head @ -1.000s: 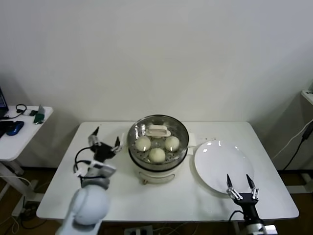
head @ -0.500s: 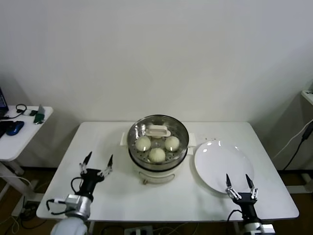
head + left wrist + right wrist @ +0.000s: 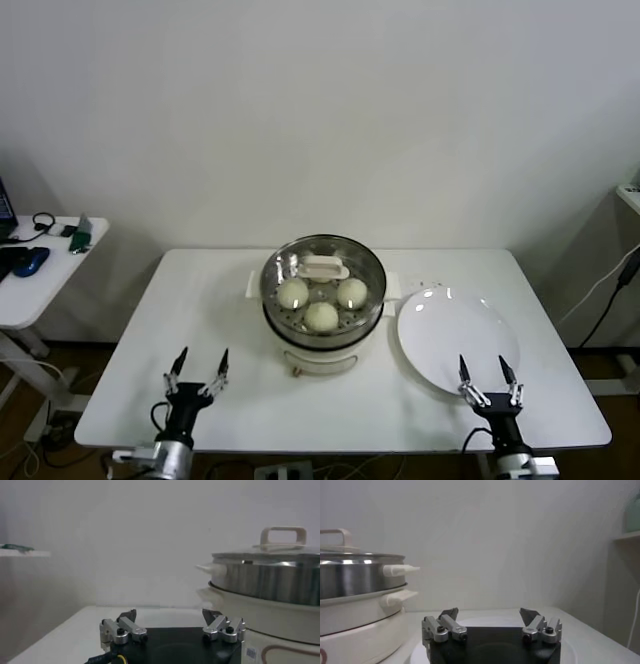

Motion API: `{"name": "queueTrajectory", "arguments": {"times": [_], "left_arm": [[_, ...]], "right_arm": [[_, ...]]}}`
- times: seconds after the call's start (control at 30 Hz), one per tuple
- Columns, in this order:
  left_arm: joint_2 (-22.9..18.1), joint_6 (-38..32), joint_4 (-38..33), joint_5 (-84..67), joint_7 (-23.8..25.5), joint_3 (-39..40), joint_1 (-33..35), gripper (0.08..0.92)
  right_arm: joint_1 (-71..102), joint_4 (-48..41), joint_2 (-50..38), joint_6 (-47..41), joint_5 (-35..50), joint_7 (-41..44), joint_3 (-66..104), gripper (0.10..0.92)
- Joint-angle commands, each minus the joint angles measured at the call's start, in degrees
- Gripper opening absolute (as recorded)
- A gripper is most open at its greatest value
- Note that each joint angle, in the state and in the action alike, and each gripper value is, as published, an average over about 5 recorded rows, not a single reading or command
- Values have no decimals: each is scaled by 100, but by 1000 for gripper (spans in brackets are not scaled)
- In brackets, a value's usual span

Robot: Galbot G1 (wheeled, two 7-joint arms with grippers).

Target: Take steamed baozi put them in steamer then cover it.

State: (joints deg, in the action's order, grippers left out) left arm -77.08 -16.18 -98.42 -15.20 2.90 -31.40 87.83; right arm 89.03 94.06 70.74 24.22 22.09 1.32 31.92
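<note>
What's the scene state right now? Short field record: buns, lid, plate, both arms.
steamer: centre of the table, on a white base
baozi: three visible through the glass, inside the steamer
cover: on the steamer, handle up
plate: right of the steamer, nothing on it
left gripper: near table edge, left of the steamer, fingers open, holding nothing
right gripper: near edge, by the plate, fingers open, holding nothing

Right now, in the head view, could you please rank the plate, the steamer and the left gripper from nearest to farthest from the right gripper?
1. Plate: just beyond the open right gripper.
2. Steamer: table centre, lid on.
3. Left gripper: open, at the opposite front edge.
</note>
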Motion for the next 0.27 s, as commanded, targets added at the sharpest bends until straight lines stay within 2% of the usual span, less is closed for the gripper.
{"name": "queueTrajectory", "arguments": {"times": [0.03,0.27], "left_arm": [[-23,-425,231,-242,51,1,158,823],[-26,-367,123,-250,59,-1,176,823]], "right_arm": [[-18,-4,8,12,-10,-17,-27,823],[-35,-16,19,17,-33,-34,-75,823]]}}
